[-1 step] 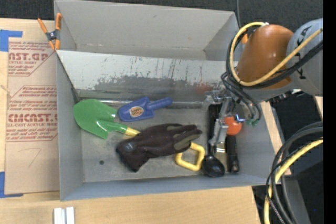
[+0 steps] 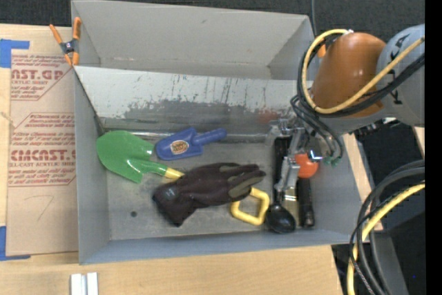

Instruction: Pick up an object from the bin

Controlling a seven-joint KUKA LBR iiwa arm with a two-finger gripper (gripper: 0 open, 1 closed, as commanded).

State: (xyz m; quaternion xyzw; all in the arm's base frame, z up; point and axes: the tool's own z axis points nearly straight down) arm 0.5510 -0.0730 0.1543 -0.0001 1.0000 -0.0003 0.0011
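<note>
My gripper (image 2: 293, 148) hangs low over the right end of the bin, under the arm's orange dome. Directly below it lie two black long tools side by side. One ends in a rounded head (image 2: 281, 218) near the front wall. The other is a black bar (image 2: 305, 202) with an orange part (image 2: 304, 166) at its upper end. Just to their left a yellow D-shaped grip (image 2: 253, 207) pokes out from under a dark brown glove (image 2: 207, 188).
A green toy spade (image 2: 123, 154) with a yellow shaft lies at the left, its shaft running under the glove. A blue toy scoop (image 2: 186, 143) lies behind it. The bin's right wall stands close beside the gripper. Bare floor shows at the front left.
</note>
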